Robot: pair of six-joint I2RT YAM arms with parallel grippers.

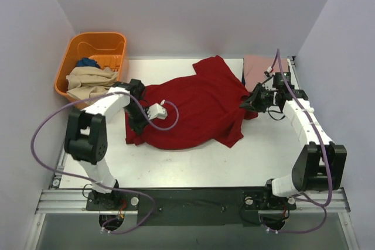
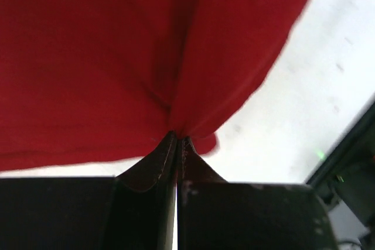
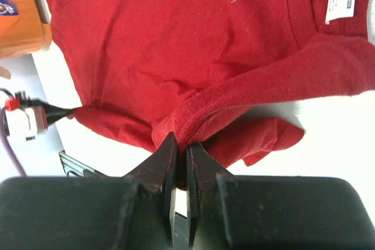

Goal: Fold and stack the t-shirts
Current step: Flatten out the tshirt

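The dark red t-shirt [image 1: 193,106] lies spread and rumpled across the middle of the white table. My left gripper [image 1: 133,122] is shut on its left lower edge; in the left wrist view the cloth [image 2: 117,57] rises from the closed jaws [image 2: 177,140]. My right gripper [image 1: 249,102] is shut on the shirt's shoulder, seen in the right wrist view [image 3: 181,144] with the cloth [image 3: 176,39] beyond it. A dusty pink shirt [image 1: 258,65] lies folded at the back right. A beige shirt [image 1: 91,80] and a blue one [image 1: 88,62] sit in the basket.
An orange plastic basket [image 1: 111,40] stands at the back left corner, just beyond the left arm. Purple cables loop from both arms. White walls enclose the table on three sides. The metal rail runs along the near edge.
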